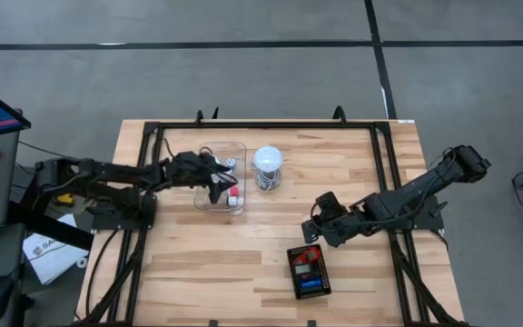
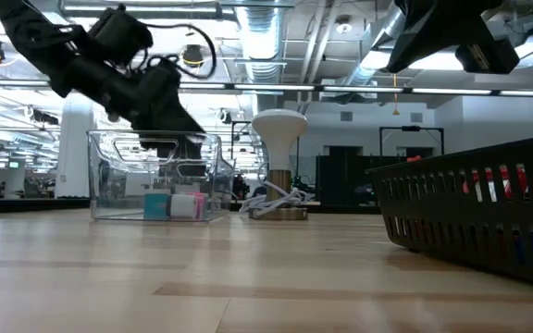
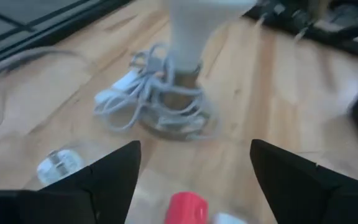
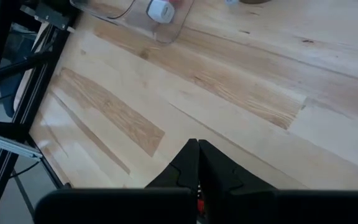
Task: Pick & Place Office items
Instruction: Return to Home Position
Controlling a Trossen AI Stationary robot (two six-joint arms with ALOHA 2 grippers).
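The clear plastic box [image 1: 218, 177] stands on the table's left half. A red and a white little block [image 1: 234, 197] lie at its near right corner, and a pale piece [image 1: 228, 163] lies farther back. My left gripper [image 1: 216, 184] hangs open over the box, fingers dipping past its rim [image 2: 169, 139]. In its wrist view the red block [image 3: 187, 208] lies between the open fingers, below them, with a clear-white piece [image 3: 58, 165] off to one side. My right gripper [image 1: 316, 227] hovers shut above bare wood [image 4: 197, 155], just beyond the black tray [image 1: 309, 271], which holds red, blue and black pieces. My left gripper touches nothing. My right gripper is shut, and a thin red sliver [image 4: 197, 203] shows far back between its fingers. Whether that is a piece it holds, I cannot tell.
A white mushroom-shaped lamp [image 1: 268, 166] with a coiled white cord [image 3: 143, 93] stands right of the box. In the low view the tray's black mesh wall [image 2: 470, 213] rises near the camera on the right. Bare wood lies between box and tray. Black frame rails run along the table edges.
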